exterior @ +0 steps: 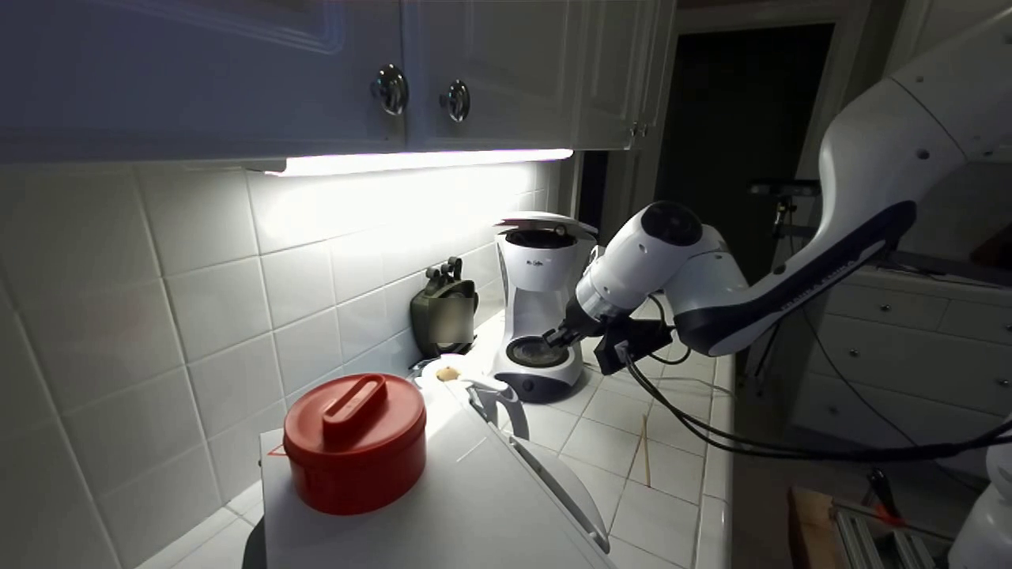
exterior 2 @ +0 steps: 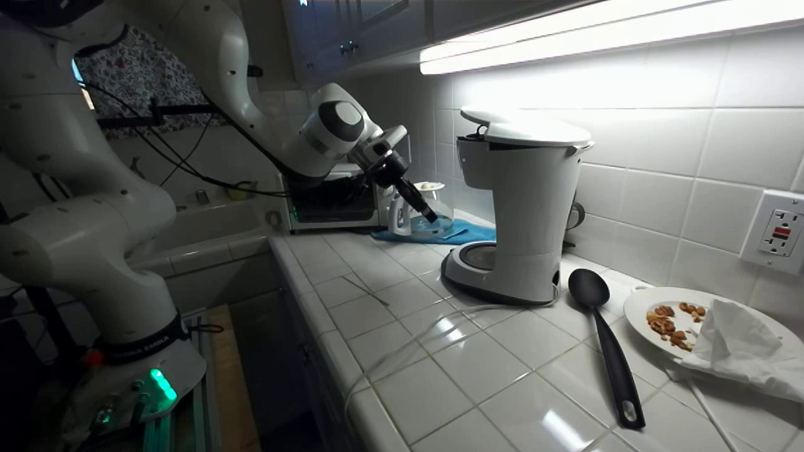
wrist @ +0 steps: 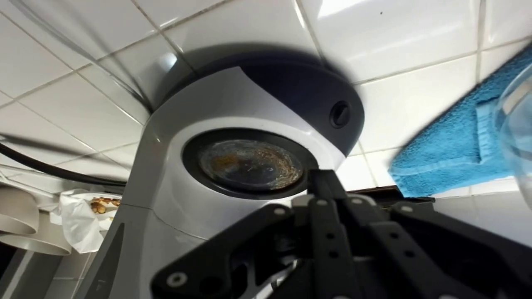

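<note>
My gripper is shut, its black fingertips together with nothing visible between them. It also shows in both exterior views. It hovers in front of a white coffee maker, near its round dark warming plate, which has brown stains. The coffee maker stands upright with its lid raised. A glass carafe with a white handle stands on a blue towel. In an exterior view the gripper overlaps the carafe; the wrist view shows them apart, the carafe at the right edge.
A white toaster oven bears a red lidded pot. A dark green object is by the tiled wall. A thin stick, a black spoon and a plate with nuts lie on the counter. Cabinets hang above.
</note>
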### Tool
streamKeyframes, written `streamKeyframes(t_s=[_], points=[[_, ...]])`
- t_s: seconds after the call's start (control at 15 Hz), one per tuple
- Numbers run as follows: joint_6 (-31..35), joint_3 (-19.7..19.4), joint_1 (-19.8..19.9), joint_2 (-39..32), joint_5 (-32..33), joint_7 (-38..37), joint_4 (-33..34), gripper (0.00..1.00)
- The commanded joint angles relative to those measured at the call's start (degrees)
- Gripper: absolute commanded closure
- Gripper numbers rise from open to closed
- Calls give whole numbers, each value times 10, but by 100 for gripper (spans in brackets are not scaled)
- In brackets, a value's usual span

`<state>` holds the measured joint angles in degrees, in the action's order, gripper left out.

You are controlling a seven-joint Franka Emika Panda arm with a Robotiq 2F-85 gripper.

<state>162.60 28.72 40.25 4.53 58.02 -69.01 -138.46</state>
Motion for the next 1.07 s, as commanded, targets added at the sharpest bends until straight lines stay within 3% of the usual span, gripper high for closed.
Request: streamKeyframes(t_s=[0.0, 0.4, 1.0], points=[[34, -1, 10, -45, 56, -40, 26, 95], [86, -13, 13, -92, 140, -80, 47, 98], [101, -31, 5, -157, 212, -112, 85, 97]])
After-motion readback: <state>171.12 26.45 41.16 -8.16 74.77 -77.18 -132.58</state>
